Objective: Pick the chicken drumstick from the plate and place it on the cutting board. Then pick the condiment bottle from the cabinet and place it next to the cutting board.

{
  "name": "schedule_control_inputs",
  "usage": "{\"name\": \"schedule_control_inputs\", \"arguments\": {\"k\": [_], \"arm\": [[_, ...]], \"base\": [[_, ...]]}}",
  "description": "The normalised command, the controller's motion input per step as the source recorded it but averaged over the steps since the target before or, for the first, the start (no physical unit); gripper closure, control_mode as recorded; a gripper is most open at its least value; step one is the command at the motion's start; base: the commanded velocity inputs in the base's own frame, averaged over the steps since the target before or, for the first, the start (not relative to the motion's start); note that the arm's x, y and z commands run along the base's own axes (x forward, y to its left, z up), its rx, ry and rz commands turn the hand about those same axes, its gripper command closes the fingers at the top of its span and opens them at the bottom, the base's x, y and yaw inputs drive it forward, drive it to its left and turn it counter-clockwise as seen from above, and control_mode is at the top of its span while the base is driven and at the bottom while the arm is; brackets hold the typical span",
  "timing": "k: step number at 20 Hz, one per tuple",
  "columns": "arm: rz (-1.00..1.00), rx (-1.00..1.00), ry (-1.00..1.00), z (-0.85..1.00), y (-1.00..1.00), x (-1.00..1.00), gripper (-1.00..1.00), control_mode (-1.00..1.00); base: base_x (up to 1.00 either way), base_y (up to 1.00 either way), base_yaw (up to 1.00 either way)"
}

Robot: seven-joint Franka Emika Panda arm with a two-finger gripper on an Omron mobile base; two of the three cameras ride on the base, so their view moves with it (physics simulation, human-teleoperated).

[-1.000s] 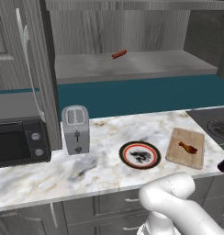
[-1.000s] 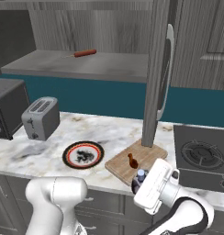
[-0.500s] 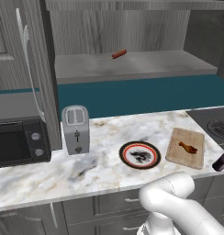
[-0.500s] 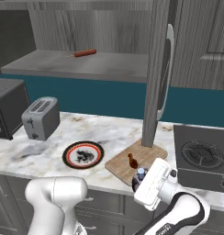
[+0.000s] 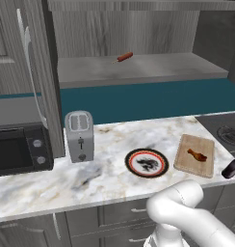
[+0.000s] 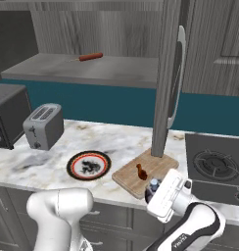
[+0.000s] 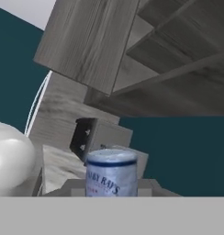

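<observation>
1. The gripper (image 6: pixel 155 193) hangs at the near edge of the counter (image 5: pixel 110 140), just near-right of the cutting board; its fingers are pinched on the condiment bottle (image 6: pixel 153 187), whose blue-grey cap pokes out past the white hand.
2. In the hand view the condiment bottle (image 7: pixel 111 173) stands right in front of the camera, cap up, label facing it.
3. In the left base view the bottle's dark body (image 5: pixel 231 168) shows tilted at the far right, just beyond the board's right edge.
4. The cutting board (image 6: pixel 158 164) lies on the counter's right part, with the chicken drumstick (image 6: pixel 141 171) resting on it.
5. Left of the board, close but apart, sits the plate (image 6: pixel 72 166).
6. Farther left stand a toaster (image 6: pixel 42 125) and, at the left end, a dark microwave (image 5: pixel 16 150).
7. Above, the cabinet (image 5: pixel 138 34) stands open; a thin red stick (image 5: pixel 124 57) lies on its pale shelf.
8. A stove burner (image 6: pixel 215 164) lies right of the board.
</observation>
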Motion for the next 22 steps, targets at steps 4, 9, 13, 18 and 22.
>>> {"name": "schedule_control_inputs", "arguments": {"k": [4,9,13,18,22], "arm": [[0.00,-0.02,0.00,-0.05,-0.24,0.18,1.00,-1.00],[0.00,0.00,0.00,-0.17,-0.12,0.22,1.00,-1.00],[0.00,0.00,0.00,-0.24,-0.08,0.24,1.00,-1.00],[0.00,0.00,0.00,-0.24,-0.08,0.20,1.00,-1.00],[0.00,0.00,0.00,-0.15,-0.12,0.15,1.00,-1.00]], "base": [[0.00,0.00,0.00],[0.00,0.00,0.00],[0.00,0.00,0.00],[0.00,0.00,0.00],[0.00,0.00,0.00]]}}
